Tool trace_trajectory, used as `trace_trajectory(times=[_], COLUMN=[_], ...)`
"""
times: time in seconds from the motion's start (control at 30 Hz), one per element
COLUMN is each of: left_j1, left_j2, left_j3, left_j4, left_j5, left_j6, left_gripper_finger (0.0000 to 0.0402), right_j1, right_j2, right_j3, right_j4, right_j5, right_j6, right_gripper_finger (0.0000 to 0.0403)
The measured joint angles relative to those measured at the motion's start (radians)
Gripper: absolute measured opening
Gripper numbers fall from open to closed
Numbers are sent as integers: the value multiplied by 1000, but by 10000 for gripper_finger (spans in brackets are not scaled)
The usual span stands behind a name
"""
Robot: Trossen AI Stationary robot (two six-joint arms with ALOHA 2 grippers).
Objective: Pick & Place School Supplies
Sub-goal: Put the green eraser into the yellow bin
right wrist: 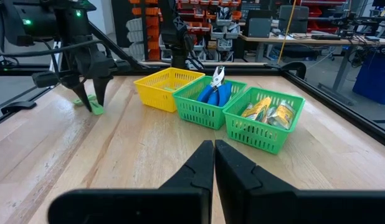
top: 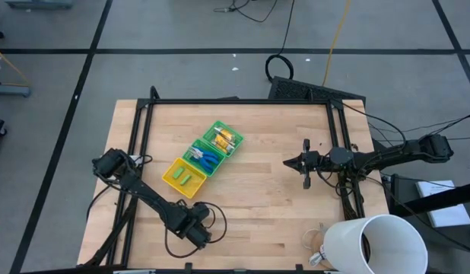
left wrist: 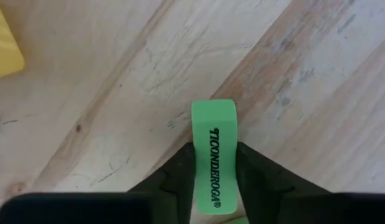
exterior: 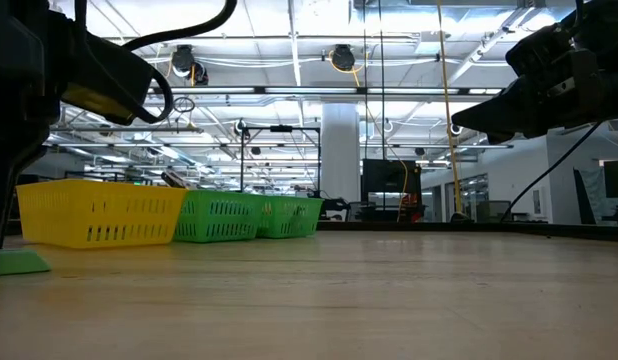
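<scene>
At the near edge of the worktop (top: pixel 273 221), I have the left tool (top: pixel 198 234) pinching a light-green eraser stick (left wrist: pixel 213 155) between its two dark fingers (left wrist: pixel 258 174), the stick poking out past the fingertips just above the bare wood; the right wrist view shows its tip at or very close to the boards, and I cannot tell whether it touches. A little farther in sits the row of three joined baskets: the yellow basket (top: pixel 183 176) closest to that tool, already holding two green sticks (top: pixel 182 177), then the middle green basket (top: pixel 207 157) with the blue-handled pliers (right wrist: pixel 215 91), and beyond it the far green basket (top: pixel 224 138) with the yellow-orange pieces (right wrist: pixel 270 112). By my reading the sorting is nearly finished: I see just one other loose green stick on the wood, and this stick looks like the last but one to go in. It lies near the yellow basket but apart from it, so a lift and a short carry remain for it. Across the worktop, the right tool (top: pixel 305 162) waits over the wood, its fingers pressed together and holding nothing. A big white cup (top: pixel 376 245) stands off the near right corner.
</scene>
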Motion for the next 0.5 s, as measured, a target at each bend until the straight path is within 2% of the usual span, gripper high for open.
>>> trace_trajectory(times=[0.17, 0.5], left_j1=[0, 0], left_j2=[0, 0], left_j3=[0, 1], left_j4=[6, 17], left_j5=[-10, -10], left_j6=[21, 84], left_gripper_finger=[85, 96], right_j1=[0, 0], right_j2=[0, 0], right_j3=[0, 0], right_j4=[0, 0], right_j5=[0, 0], right_j6=[0, 0], right_gripper_finger=[9, 9])
